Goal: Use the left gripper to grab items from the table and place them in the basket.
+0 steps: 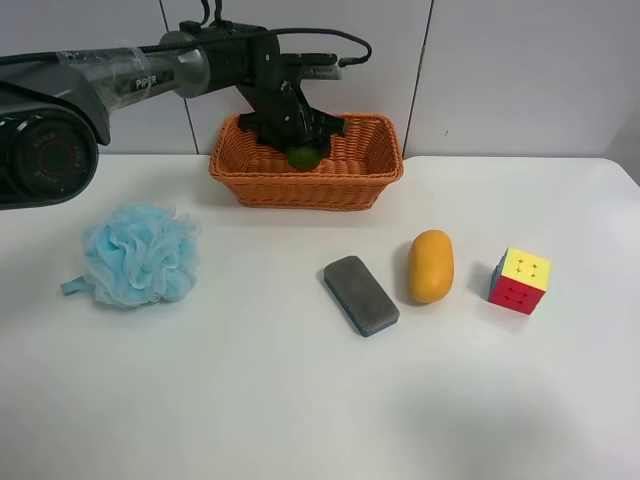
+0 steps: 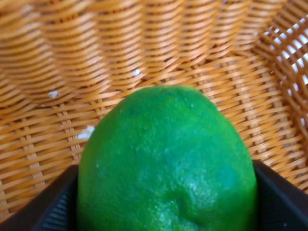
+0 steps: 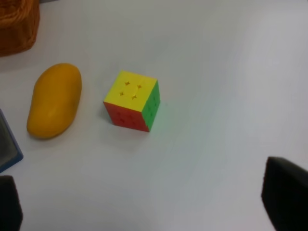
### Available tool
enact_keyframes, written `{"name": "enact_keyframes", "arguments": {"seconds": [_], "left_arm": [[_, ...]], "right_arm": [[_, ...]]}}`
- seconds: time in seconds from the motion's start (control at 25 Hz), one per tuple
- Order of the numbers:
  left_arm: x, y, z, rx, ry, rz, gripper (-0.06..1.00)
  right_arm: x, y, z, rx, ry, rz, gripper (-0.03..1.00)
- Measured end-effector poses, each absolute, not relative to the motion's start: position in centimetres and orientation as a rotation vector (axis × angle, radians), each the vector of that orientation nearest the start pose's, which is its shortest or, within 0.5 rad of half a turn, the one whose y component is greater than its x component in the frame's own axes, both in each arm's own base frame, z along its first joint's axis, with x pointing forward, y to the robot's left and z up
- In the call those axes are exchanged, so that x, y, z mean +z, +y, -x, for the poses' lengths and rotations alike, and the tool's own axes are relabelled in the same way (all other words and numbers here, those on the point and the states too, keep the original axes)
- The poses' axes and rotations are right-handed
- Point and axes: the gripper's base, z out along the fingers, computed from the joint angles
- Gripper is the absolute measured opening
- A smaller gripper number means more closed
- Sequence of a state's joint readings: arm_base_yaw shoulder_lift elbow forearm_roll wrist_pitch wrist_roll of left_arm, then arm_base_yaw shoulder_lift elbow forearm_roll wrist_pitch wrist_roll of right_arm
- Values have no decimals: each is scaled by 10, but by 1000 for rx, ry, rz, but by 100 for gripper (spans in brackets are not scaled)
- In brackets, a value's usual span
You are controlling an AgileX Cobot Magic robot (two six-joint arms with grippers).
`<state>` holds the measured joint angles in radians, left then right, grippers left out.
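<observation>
The left pincer [image 1: 300, 138] was clenched on the lime [image 1: 304, 157], one black finger pressed to each flank of the fruit, as the left wrist view showed. It hung inside the walls of the basket [image 1: 250, 182], with woven floor directly beneath the lime and a flared side rising just beyond it. That placement made sense for a drop-off: with the fruit held low and within the rim, opening the pincer would probably let it settle rather than bounce out. Whether the lime already touched the weave, I could not tell.

The step looked like the release of the first item. The other four lay on the table [image 1: 300, 410], all outside the basket and well apart from the left pincer: the blue pouf [image 1: 138, 254] off to one side of it, and the grey eraser [image 1: 361, 295], the orange-yellow fruit [image 1: 431, 266] and the puzzle cube [image 1: 520, 281] in a row off to the other.

The right pincer [image 3: 144, 192] was spread wide and held nothing, poised above bare table with the cube ahead of it and the fruit beyond, presumably parked out of the way, since the task belongs to the left arm.
</observation>
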<state>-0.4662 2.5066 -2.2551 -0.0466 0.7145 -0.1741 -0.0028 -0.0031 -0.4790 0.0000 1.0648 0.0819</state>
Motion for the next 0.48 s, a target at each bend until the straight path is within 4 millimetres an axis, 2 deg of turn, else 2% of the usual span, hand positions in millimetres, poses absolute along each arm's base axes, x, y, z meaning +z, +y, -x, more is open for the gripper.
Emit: {"name": "enact_keyframes", "arguments": {"seconds": [0.08,0.2,0.24,0.36,0.48], "left_arm": [[170,-254,-498,-332,2455,-331,67],[170,-254,-499,-333,2451,-329,90],[170,-251,-500,-331,2454,-322,93],[169,-249,-500,-341,2473,-310,98],[179,-244,-497,-338,2499,-306,99]], "right_arm": [[271,0,3,49,2065,-87,99],[271,0,3,49,2065,-87,99],[271,0,3,49,2065,-87,99],[271,0,3,49,2065,-87,99],[271,0,3,49,2065,-87,99]]}}
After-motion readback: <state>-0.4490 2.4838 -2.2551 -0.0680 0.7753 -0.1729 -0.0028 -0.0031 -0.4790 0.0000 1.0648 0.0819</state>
